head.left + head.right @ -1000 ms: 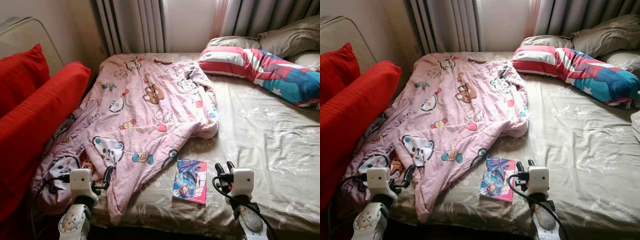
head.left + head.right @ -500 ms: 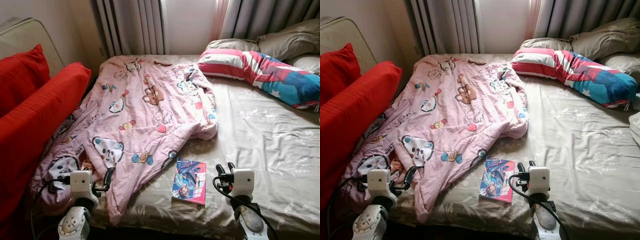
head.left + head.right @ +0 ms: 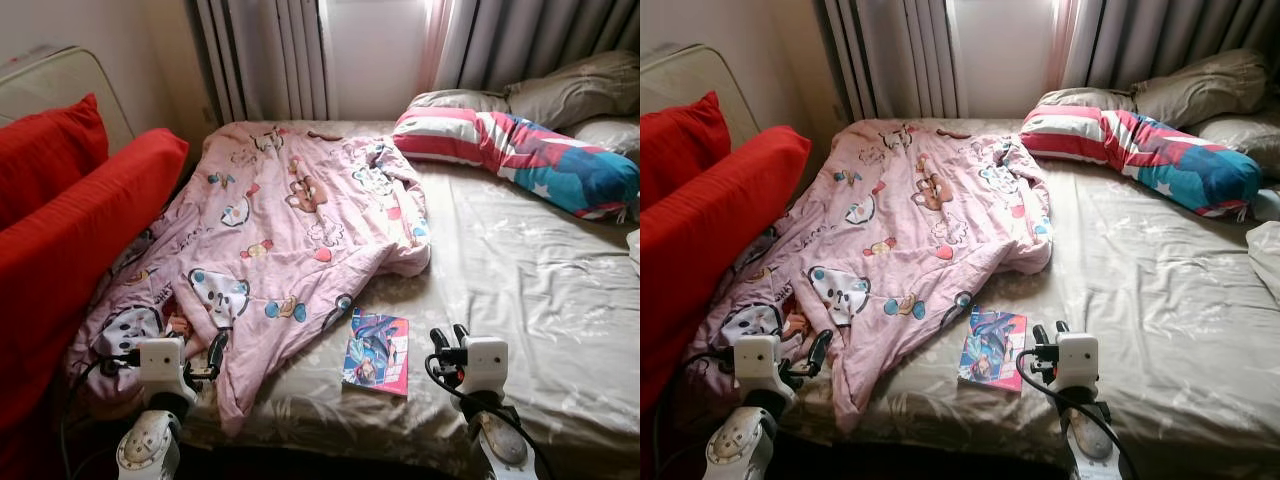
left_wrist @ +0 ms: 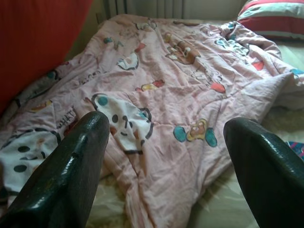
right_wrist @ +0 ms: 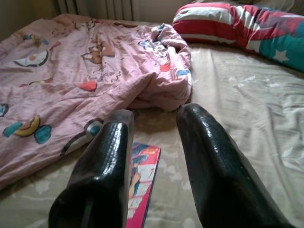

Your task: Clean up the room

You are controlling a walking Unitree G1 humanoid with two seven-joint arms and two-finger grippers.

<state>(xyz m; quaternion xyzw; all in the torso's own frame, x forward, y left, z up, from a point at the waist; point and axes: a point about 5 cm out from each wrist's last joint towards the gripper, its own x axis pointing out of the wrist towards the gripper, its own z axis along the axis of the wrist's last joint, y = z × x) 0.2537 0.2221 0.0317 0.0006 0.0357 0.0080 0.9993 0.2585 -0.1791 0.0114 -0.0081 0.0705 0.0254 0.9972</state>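
The bed (image 3: 520, 290), covered in a tan sheet, takes up most of the frame. A pink cartoon-print blanket (image 3: 280, 230) lies rumpled across its left half, running from the upper centre down to the lower left edge. Two red cushions (image 3: 70, 230) stand along the left side, touching the blanket's edge. A striped red, white and blue pillow (image 3: 520, 150) lies at the upper right, with grey pillows (image 3: 560, 90) behind it against the curtains (image 3: 270, 55). A small book (image 3: 376, 352) with a colourful cover lies flat on the sheet at lower centre, just beside the blanket's lower corner.

The left gripper (image 4: 166, 156) sits at the lower left over the blanket's edge, fingers spread wide, holding nothing. The right gripper (image 5: 154, 142) sits at the lower right, just beside the book, fingers parted and empty.
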